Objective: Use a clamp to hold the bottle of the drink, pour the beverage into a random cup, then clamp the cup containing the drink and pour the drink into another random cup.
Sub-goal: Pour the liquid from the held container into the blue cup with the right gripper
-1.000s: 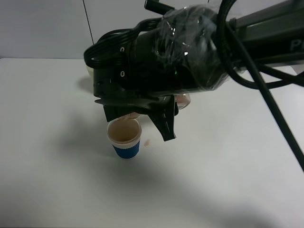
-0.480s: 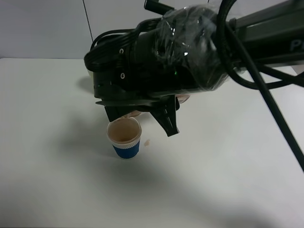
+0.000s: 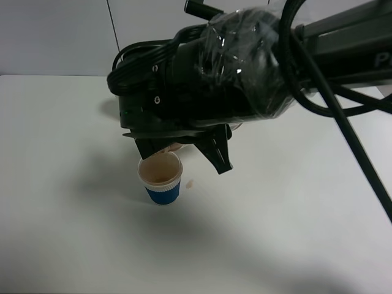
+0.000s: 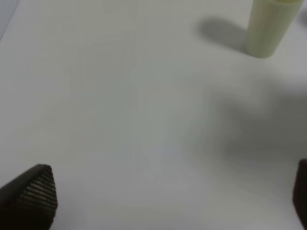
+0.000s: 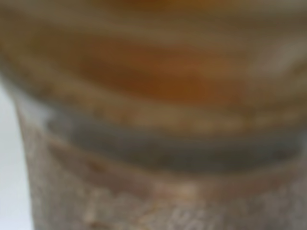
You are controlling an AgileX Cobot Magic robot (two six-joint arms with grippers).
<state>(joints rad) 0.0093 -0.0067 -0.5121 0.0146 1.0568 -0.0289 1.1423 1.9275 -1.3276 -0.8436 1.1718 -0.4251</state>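
Note:
The bottle is tilted, its mouth just above the cup containing the drink, a white cup with a blue band and a little brown beverage inside. My right gripper, the clamp, is shut on the bottle; its big black arm covers most of the exterior view. Up close in the right wrist view, the blurred bottle fills the picture, with brown liquid in it. In the left wrist view the pale yellow-green tumbler stands far ahead of my open left gripper, which holds nothing.
A small brown drop lies on the white table just right of the banded cup. Thick black cables hang from the right arm across the right side of the exterior view.
The right gripper has turned slightly with the bottle, its right finger swinging a little to the right and up. The cup and the left gripper have not moved.

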